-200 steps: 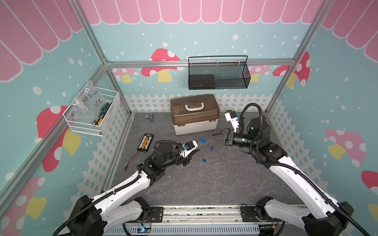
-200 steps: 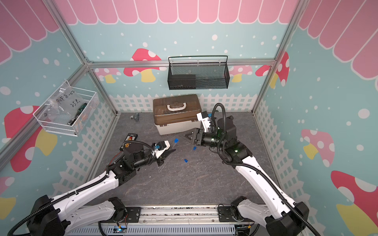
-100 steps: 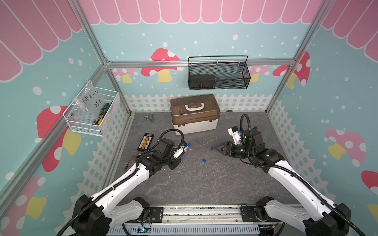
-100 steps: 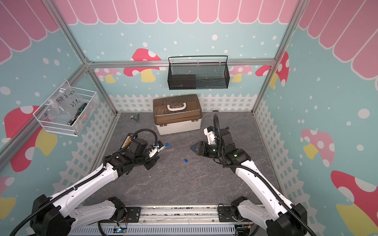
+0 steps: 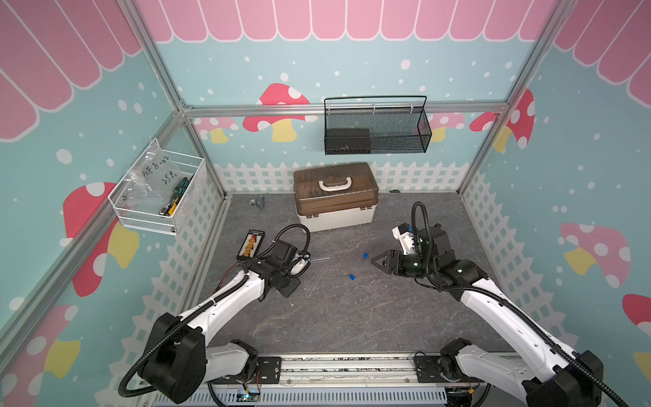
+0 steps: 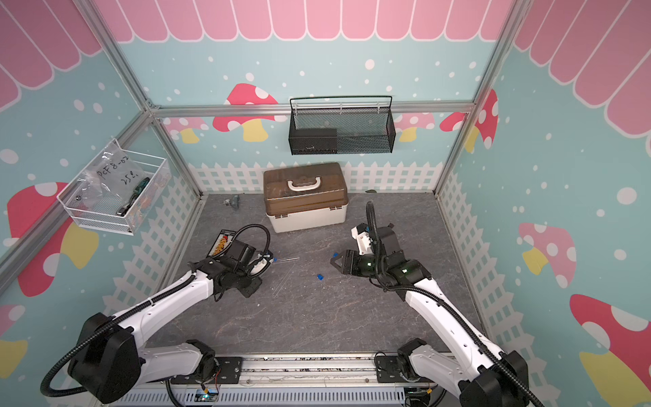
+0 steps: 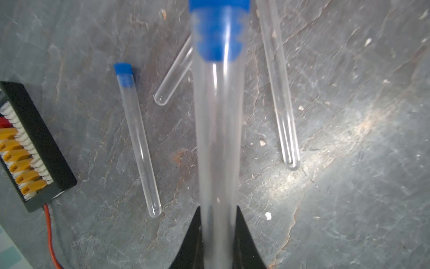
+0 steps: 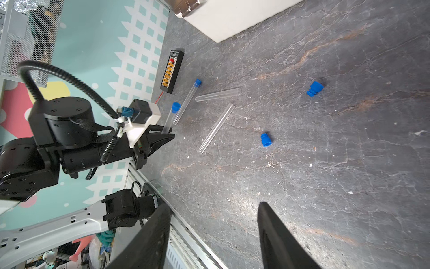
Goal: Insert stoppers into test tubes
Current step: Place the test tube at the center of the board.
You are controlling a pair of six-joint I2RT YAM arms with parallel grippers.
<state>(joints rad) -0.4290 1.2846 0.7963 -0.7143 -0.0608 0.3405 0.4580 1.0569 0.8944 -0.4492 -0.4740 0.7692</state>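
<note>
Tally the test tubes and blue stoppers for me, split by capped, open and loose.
Capped test tubes: 2 (one in the left gripper, one on the mat)
Open test tubes: 2
Loose stoppers: 2
Total: 4 tubes, 4 stoppers counting the 2 already inserted.

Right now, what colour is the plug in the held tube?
Bright blue stopper; left wrist view shows it best.
</note>
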